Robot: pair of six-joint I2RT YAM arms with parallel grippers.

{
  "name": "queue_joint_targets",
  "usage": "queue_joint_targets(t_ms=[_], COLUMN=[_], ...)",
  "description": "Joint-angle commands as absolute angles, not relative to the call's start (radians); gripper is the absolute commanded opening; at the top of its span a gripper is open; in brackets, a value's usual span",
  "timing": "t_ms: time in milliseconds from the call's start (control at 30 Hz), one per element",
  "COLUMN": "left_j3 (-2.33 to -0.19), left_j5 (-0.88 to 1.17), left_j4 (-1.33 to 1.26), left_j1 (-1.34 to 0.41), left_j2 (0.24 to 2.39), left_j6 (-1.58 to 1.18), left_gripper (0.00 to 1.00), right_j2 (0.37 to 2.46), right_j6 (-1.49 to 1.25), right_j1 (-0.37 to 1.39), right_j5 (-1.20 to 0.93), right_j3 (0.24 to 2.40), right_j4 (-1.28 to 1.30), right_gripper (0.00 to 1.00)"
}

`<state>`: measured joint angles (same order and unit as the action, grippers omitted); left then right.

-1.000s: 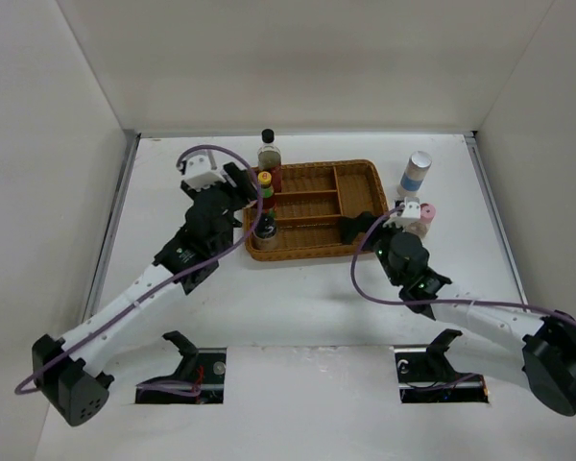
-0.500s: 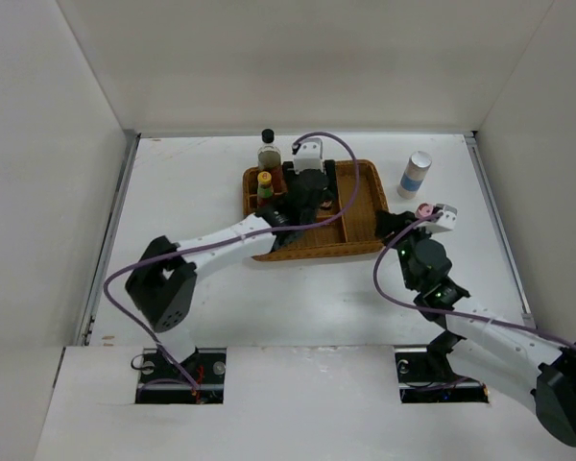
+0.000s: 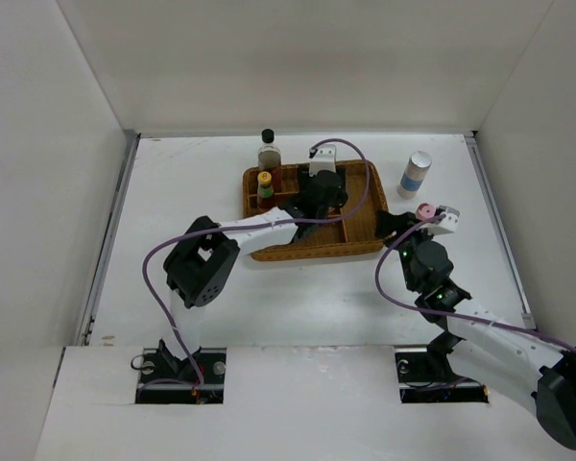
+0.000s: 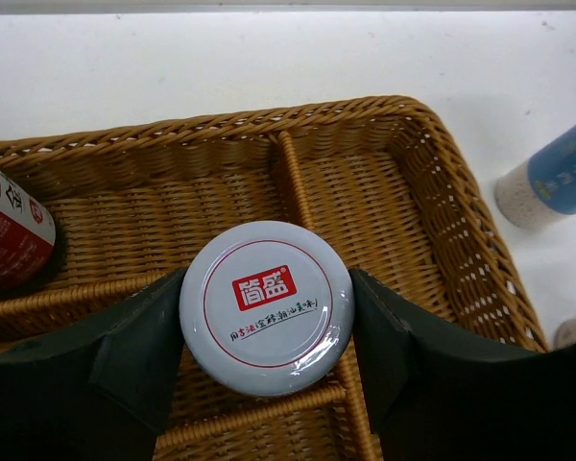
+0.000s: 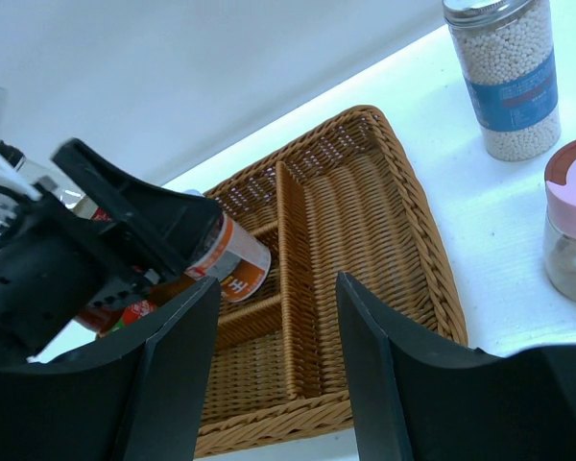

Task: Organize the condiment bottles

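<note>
The wicker tray [image 4: 221, 130] is my main hazard: my left gripper [image 4: 266, 288], clamped on the lavender-lidded jar [image 4: 267, 305], holds it over a divider [image 4: 286, 178], so lowering here could seat it crooked and tip it. My right gripper [image 5: 278, 286], jaws apart and empty, has bare table [image 5: 490, 221] beside the tray's right rim, but the pink-lidded jar [image 5: 574, 230] stands near enough to knock.

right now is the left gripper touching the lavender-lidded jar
Touching. The left wrist view shows both fingers of the left gripper pressed against the sides of the lavender-lidded jar, no gap either side.
</note>
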<state>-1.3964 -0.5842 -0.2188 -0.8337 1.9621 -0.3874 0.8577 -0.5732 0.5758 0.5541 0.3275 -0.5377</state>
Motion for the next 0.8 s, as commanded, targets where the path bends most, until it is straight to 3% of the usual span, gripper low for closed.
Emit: queue_joint_targets(t_ms=[0, 167, 400, 767], left_j3=[-1.448, -1.390, -1.321, -1.287], left_j5=[-0.595, -0.607, -0.611, -0.609], left_j4=[-0.382, -0.437, -0.475, -0.482], left_j1=[-0.817, -0.808, -0.828, -0.851], left_j2=[1.942, 1.967, 1.986, 1.922], left_j6=[-0.379, -0.377, -0.385, -0.390], left_gripper=[0.30, 0.33, 0.54, 0.74], right_j2=[0.845, 0.851, 0.845, 0.805], right_j6=[-0.586, -0.586, -0.586, -0.583], right_j1=[0.570, 0.570, 0.570, 0.562], right_j5=[0.577, 0.577, 0.577, 0.604], right_j3=[0.324, 0.325, 0.324, 0.301], right_j4=[-0.566, -0.566, -0.566, -0.578], right_gripper=[0.59, 0.63, 0.76, 0.79])
